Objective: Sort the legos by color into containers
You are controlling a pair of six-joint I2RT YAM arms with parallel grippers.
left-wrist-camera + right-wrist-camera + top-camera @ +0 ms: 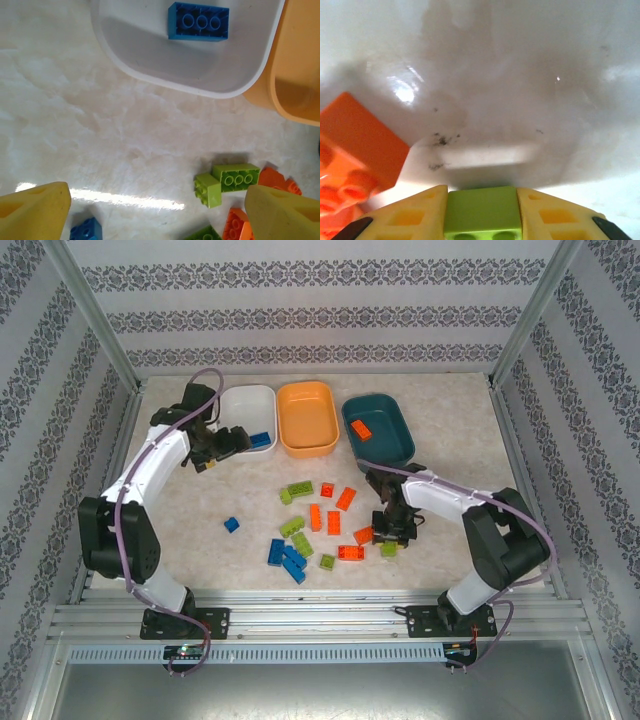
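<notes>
Three containers stand in a row at the far side of the surface [450, 440]: the white container [240, 400] on the left, the orange container [307, 398] in the middle and the teal container [395, 445] on the right. The white container and the orange container touch; the teal container sits just beside the orange one. One blue brick [198, 21] lies studs-down inside the white container, at its near right corner. One orange brick [361, 430] lies inside the teal container. The left tool [157, 212] hangs over the surface just beside the near edge of the white container. It is released: its yellow fingers [35, 210] stand wide apart with nothing between them. The right tool [482, 216] is down at the surface, at the right edge of the loose bricks [315, 530]. It is clenched on a lime brick [481, 207], with a yellow pad against each side of that brick. Whether the lime brick is clear of the surface cannot be told. A second orange brick [355, 150] lies just beside the lime brick, on the left in the right wrist view. The loose bricks, blue, lime and orange, lie scattered in the middle of the surface, between the two arms and nearer than the containers. A single blue brick [231, 525] lies apart from them to the left.
</notes>
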